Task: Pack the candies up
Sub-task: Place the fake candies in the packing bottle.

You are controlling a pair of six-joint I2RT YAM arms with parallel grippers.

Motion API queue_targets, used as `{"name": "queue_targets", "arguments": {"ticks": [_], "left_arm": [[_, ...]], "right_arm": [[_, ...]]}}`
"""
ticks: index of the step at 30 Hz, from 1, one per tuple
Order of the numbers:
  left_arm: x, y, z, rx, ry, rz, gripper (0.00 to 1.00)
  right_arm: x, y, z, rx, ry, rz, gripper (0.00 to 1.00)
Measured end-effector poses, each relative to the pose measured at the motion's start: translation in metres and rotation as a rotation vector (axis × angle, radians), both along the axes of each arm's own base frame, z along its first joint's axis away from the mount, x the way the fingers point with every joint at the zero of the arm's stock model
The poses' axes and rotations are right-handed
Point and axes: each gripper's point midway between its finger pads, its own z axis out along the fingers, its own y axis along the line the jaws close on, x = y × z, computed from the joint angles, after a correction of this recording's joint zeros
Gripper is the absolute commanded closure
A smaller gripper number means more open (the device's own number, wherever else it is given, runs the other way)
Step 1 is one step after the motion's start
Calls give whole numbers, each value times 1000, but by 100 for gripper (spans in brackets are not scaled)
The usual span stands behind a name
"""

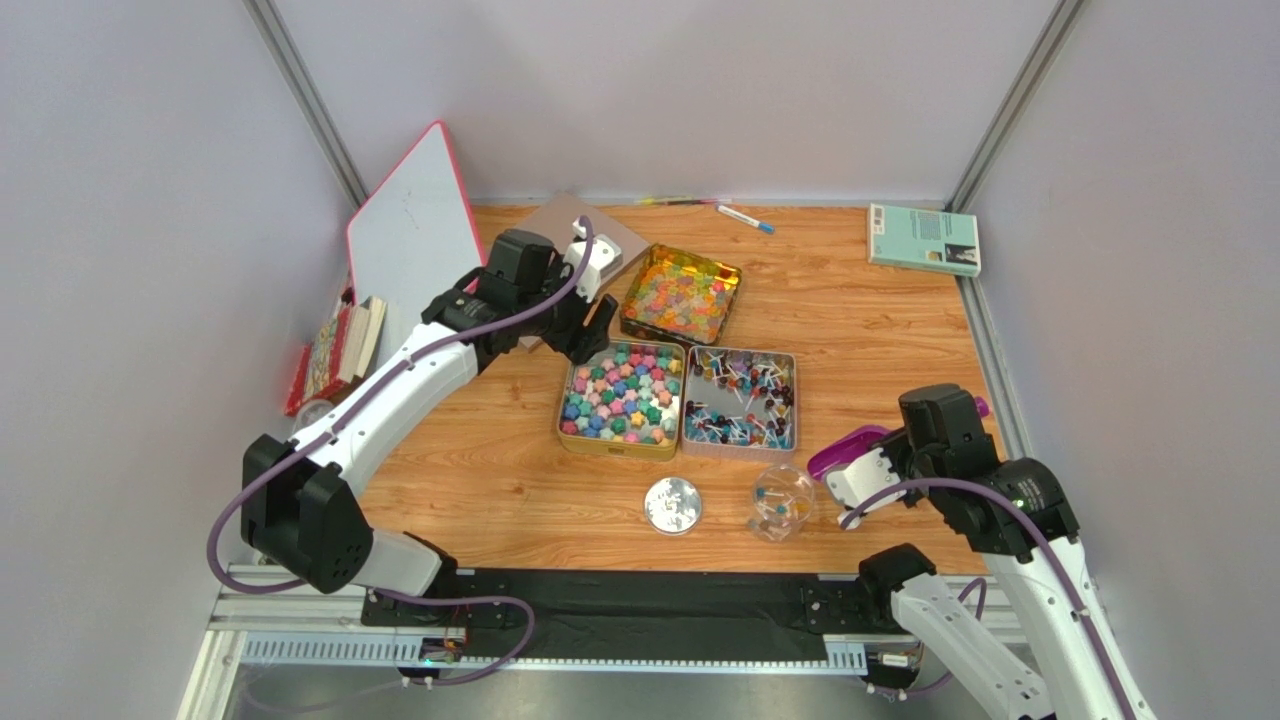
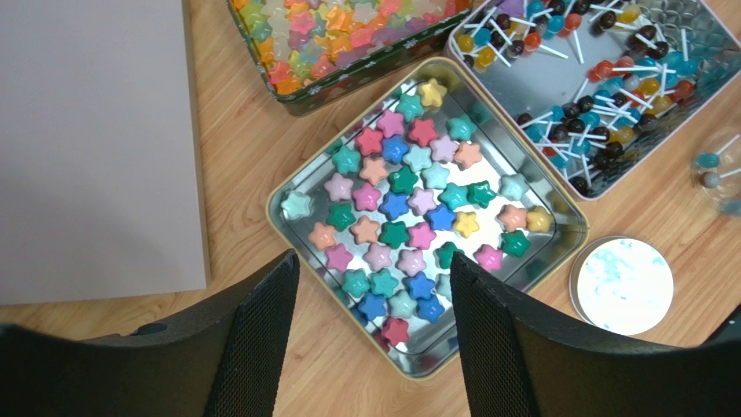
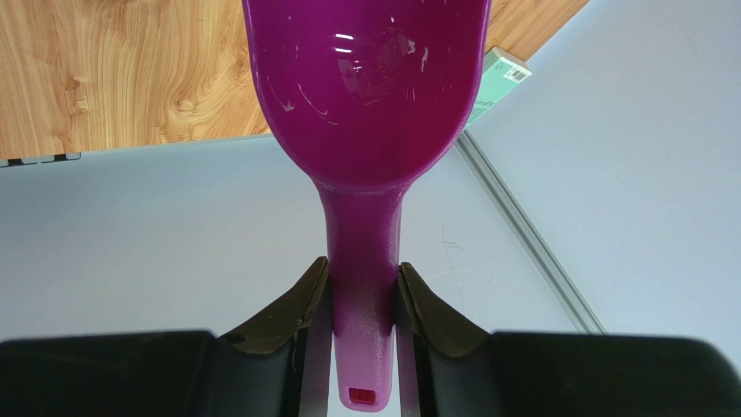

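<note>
Hovering the left gripper [image 2: 372,271], jaws apart, above star candies [image 2: 409,221] lying loose in an open tin [image 2: 273,208] on the counter [image 2: 233,156]. Clamping the right gripper [image 3: 363,288] on the purple scoop [image 3: 365,87] handle. Probably light, hard, slick, prone to roll: better scooped from underneath than pinched.

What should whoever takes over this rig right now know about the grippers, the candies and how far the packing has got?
Left gripper: jaws open, empty, hovering over the square tin of star candies.
Right gripper: jaws shut on the handle of the purple scoop; no candy visible in it; held just right of the clear jar.
Other candies: lollipops in the neighbouring tin, mixed sweets in the gold tin behind.
Done: jar open, its lid lying beside it; a few lollipops inside.
Left: nearly all the candies are in the tins, not yet packed.
</note>
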Motion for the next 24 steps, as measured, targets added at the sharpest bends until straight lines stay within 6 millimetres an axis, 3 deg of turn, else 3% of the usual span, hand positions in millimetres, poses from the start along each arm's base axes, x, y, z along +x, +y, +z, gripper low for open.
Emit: {"name": "queue_targets", "arguments": {"ticks": [5, 9, 12, 16, 24], "left_arm": [[-17, -21, 2, -41, 27, -88, 29], [-49, -63, -2, -106, 131, -233, 31], [-65, -98, -11, -129, 219, -312, 34], [-85, -134, -31, -110, 318, -364, 38], [-113, -177, -61, -56, 410, -415, 37]], "right_arm": [[-1, -1, -2, 57, 15, -87, 100], [14, 7, 8, 256, 42, -346, 100], [23, 17, -1, 417, 37, -525, 100], [6, 19, -13, 581, -4, -696, 100], [-34, 7, -3, 847, -186, -912, 100]]}}
